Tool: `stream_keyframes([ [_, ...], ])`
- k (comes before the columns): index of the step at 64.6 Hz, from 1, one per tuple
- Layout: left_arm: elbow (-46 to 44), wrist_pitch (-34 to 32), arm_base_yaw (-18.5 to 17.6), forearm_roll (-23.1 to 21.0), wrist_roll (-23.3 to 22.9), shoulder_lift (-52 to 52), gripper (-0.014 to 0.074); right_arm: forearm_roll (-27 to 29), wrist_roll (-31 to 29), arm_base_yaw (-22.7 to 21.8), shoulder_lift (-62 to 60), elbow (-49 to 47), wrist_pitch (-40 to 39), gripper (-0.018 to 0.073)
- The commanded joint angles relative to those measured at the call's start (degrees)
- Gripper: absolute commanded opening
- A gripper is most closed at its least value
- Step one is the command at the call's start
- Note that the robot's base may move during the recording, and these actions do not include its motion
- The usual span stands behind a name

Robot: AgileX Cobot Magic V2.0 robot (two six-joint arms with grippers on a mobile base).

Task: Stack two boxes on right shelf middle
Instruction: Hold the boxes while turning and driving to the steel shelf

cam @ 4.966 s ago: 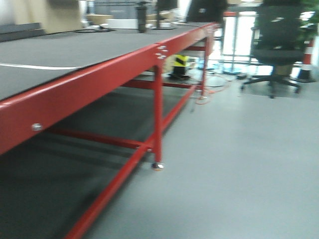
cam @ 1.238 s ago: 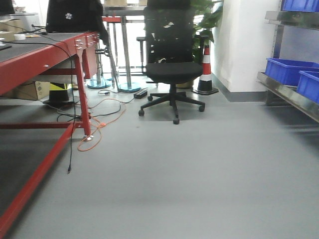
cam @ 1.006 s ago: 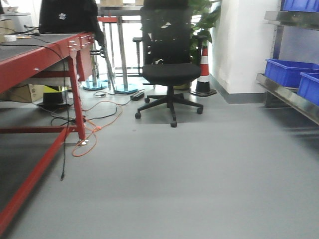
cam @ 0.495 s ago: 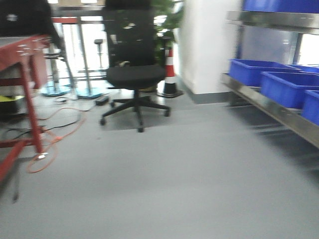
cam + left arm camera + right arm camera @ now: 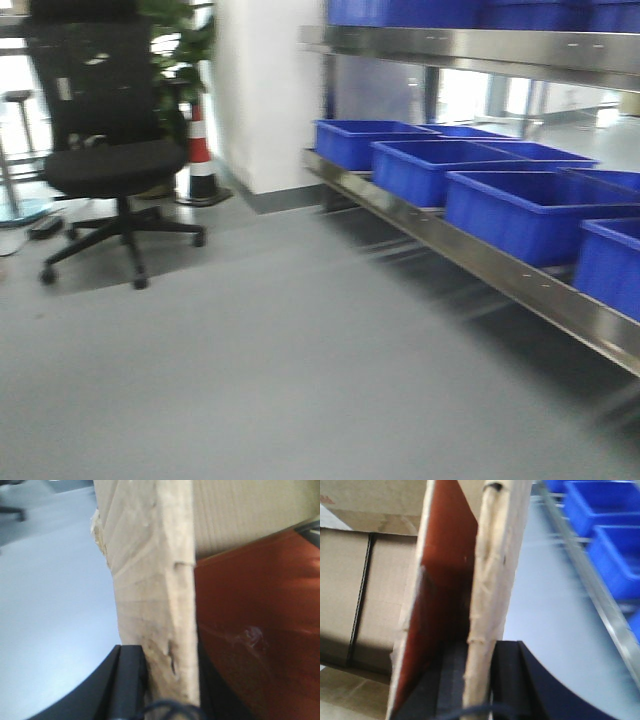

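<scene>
The front view has swung right: the chair (image 5: 100, 165) now sits far left, and the shelf (image 5: 500, 272) with its blue bins (image 5: 520, 210) fills the right. The left gripper (image 5: 170, 695) and right gripper (image 5: 477, 685) are each clamped on a box (image 5: 150, 565) edge, above the floor (image 5: 300, 380).

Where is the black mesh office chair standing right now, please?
The black mesh office chair stands at the front-facing view's left, beside the red-and-white striped traffic cone, opposite the blue plastic bins.
</scene>
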Motion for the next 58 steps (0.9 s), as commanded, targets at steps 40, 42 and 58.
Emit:
stream_keyframes([
  [40,-0.78,-4.13,-0.16,-0.65,0.03,-0.72,-0.0111,-0.59,-0.65,-0.49,-0.66,-0.5,-1.97,-0.0151],
  [42,-0.78,-4.13,-0.16,-0.65,0.03,-0.72,-0.0111,-0.59,-0.65,-0.49,-0.66,-0.5,-1.97,-0.0151],
  [58,-0.78,-4.13,-0.16,-0.65,0.03,-0.72,-0.0111,-0.59,-0.65,-0.49,-0.66,-0.5,-1.97,-0.0151],
])
